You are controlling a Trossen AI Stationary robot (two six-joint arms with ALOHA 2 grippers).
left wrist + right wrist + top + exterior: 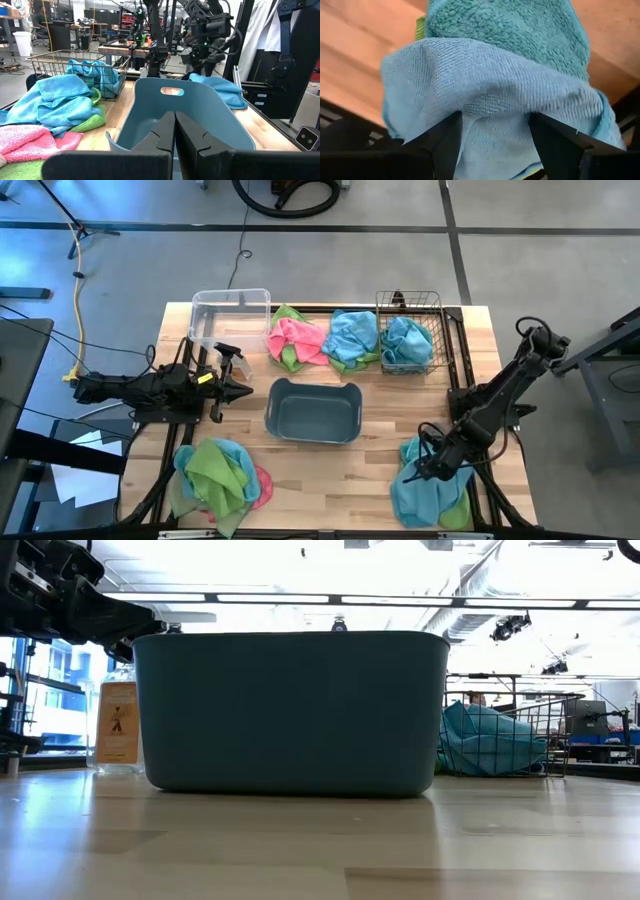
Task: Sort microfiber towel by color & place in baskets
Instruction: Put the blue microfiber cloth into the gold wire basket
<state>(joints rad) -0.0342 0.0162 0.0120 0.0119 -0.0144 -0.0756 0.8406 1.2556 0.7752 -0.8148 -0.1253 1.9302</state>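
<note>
Microfiber towels lie in three heaps: pink (pixel 297 340), green and blue (pixel 352 335) at the far middle, green (pixel 215 475) over blue and pink at the near left, blue (pixel 430 490) over green at the near right. A blue towel (pixel 405 340) fills the wire-mesh basket (pixel 436 308). Beside it stand the clear bin (pixel 230 315) and, mid-table, the grey-blue tub (pixel 313 412). My right gripper (pixel 425 465) is open, pointing down at the near right heap. My left gripper (pixel 240 388) is shut and level, left of the tub. My right gripper (pixel 495 145) comes from above onto the light blue towel on top of the near right heap. A raised fold of it (pixel 490 90) sits below the open fingers (pixel 445 142), clear of their inner sides. The fingertips are in plain sight over the towel. The towel lies slack on the heap.
A clear bottle with an orange label (pixel 118 725) stands near the clear bin, by my left gripper. The tub (pixel 200 105) lies just ahead of my left gripper (pixel 175 130). Bare wood shows between the tub and the near edge (pixel 330 490).
</note>
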